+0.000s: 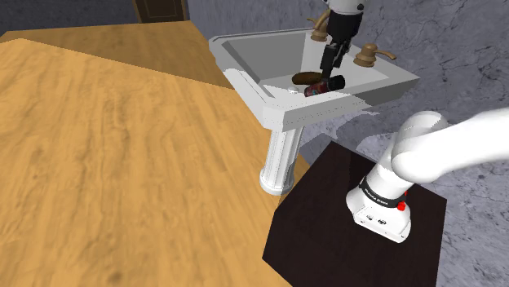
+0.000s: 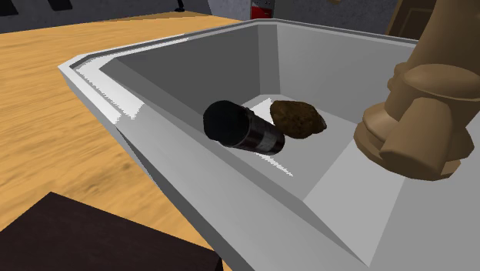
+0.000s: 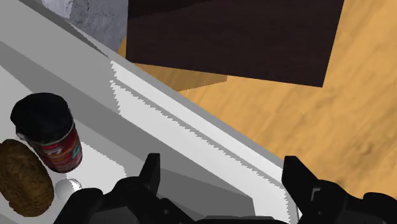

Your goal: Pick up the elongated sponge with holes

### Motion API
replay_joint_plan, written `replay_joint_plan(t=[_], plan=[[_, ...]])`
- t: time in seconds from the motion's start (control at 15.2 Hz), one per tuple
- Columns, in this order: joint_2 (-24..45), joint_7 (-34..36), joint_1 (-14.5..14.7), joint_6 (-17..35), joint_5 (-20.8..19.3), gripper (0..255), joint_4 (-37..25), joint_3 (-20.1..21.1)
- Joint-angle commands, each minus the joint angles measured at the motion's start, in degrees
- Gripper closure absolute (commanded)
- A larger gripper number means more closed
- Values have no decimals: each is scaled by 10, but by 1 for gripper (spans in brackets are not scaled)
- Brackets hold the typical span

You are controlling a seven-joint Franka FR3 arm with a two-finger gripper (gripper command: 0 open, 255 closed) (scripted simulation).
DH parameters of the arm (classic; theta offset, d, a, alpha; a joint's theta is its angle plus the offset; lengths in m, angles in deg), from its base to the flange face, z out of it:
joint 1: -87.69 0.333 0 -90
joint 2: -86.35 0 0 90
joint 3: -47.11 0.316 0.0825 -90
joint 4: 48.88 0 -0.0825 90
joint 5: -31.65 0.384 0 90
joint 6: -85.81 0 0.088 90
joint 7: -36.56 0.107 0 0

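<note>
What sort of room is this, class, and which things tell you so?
Probably a bathroom: a white pedestal sink with brown taps stands by a grey marbled wall, and a brown sponge lies in it.

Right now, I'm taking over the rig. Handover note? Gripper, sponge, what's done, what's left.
Gripper: open, empty, hanging above the sink.
Sponge: brown, lying on the basin floor right beside a black-lidded jar that lies on its side. It is off to one side of the gripper, not between the fingers.
Done: no grasp yet.
Left: probably centre over the sponge, descend clear of the jar, close, lift.
</note>
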Motion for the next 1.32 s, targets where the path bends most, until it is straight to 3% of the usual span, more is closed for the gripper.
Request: replay_joint_plan(t=[0.0,0.66,1.25], plan=[[0,0,0,0,0,0,0,0],[263,33,-51,35,-134,0,-101,28],[498,76,-79,1,-272,0,-243,28]])
